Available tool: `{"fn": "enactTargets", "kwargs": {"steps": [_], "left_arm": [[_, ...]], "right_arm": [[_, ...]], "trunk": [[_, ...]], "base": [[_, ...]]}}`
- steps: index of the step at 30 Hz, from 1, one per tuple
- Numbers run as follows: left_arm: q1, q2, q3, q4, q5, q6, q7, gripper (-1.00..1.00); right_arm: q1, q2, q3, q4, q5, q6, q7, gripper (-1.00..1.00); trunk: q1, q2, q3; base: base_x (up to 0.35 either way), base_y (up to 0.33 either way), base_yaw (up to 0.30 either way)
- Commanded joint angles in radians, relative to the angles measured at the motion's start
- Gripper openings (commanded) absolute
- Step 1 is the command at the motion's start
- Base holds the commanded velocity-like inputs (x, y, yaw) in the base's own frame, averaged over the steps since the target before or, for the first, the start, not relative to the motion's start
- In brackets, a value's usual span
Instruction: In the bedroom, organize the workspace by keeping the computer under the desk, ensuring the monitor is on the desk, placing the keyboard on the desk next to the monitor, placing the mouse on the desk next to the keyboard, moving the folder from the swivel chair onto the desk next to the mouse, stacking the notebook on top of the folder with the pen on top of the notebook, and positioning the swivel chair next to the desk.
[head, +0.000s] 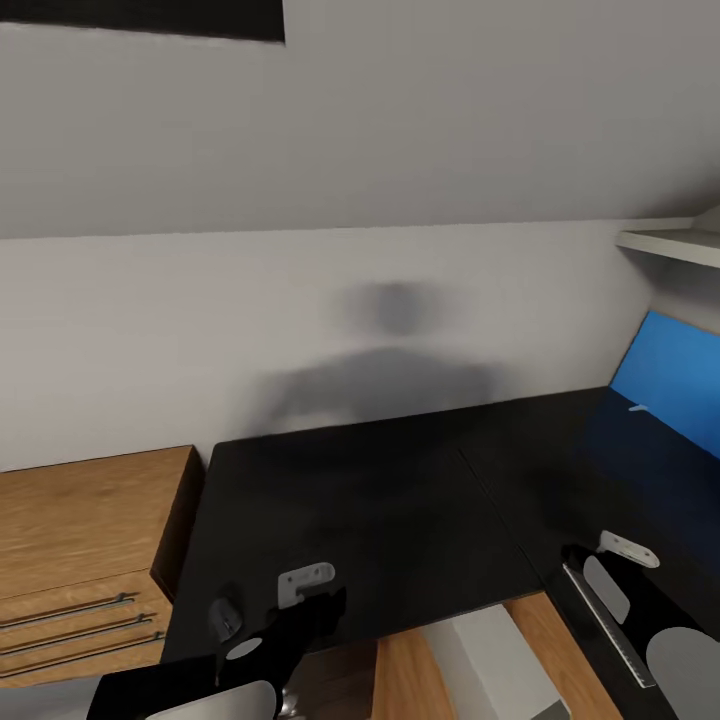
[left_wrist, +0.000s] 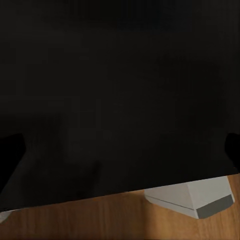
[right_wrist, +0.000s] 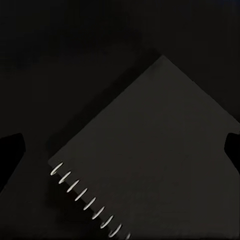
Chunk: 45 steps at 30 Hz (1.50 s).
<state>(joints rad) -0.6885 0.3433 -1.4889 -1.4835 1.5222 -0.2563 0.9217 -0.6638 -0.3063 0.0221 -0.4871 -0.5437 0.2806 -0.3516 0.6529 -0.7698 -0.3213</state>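
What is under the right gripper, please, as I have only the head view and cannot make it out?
Observer: In the right wrist view, a dark grey notebook with silver spiral rings lies flat on the black desk.
Operator: Thank you. Is the right gripper clamped on it?
Observer: No, the right gripper is open; its fingertips stand wide apart, the left one off the notebook, the right one over its cover.
Operator: And what does the left wrist camera look at?
Observer: The left gripper is open over the desk's edge. Past that edge the grey computer stands on the wood floor, its darker face showing.
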Motion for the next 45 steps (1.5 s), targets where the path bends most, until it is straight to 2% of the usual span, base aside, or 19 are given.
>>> {"fn": "enactTargets", "kwargs": {"steps": [1,10,13,19,31,45], "left_arm": [[-0.002,0.000,-0.002,-0.001,0.009,-0.005,0.003,1.00],[-0.002,-0.001,-0.004,0.000,0.008,-0.005,0.002,1.00],[-0.002,-0.002,-0.024,0.001,0.007,-0.004,0.002,1.00],[-0.002,-0.003,-0.031,0.008,0.007,-0.005,0.002,1.00],[-0.002,-0.003,-0.028,0.026,0.004,-0.007,0.002,1.00],[-0.002,-0.003,-0.025,0.026,0.002,-0.008,0.002,1.00]], "right_arm": [[0.000,0.000,0.002,-0.002,-0.005,0.004,-0.006,1.00],[0.000,0.000,0.002,-0.002,-0.003,-0.003,-0.007,1.00],[0.000,0.000,0.002,-0.003,-0.002,-0.004,-0.007,1.00],[0.000,0.000,0.002,-0.002,-0.002,-0.004,-0.007,1.00],[0.000,-0.002,0.001,-0.007,-0.002,-0.007,-0.006,1.00],[0.000,-0.003,0.000,-0.004,-0.004,-0.001,-0.005,1.00]], "trunk": [[0.000,-0.001,-0.001],[0.000,-0.001,-0.001],[0.000,-0.001,-0.001],[0.000,-0.001,-0.001],[0.000,-0.001,-0.001],[0.054,-0.099,-0.045]], "base": [[0.000,0.006,0.000],[0.017,-0.069,0.000],[0.145,-0.248,0.000],[0.082,-0.133,0.000],[0.008,-0.014,0.000],[0.000,0.000,0.000]]}}
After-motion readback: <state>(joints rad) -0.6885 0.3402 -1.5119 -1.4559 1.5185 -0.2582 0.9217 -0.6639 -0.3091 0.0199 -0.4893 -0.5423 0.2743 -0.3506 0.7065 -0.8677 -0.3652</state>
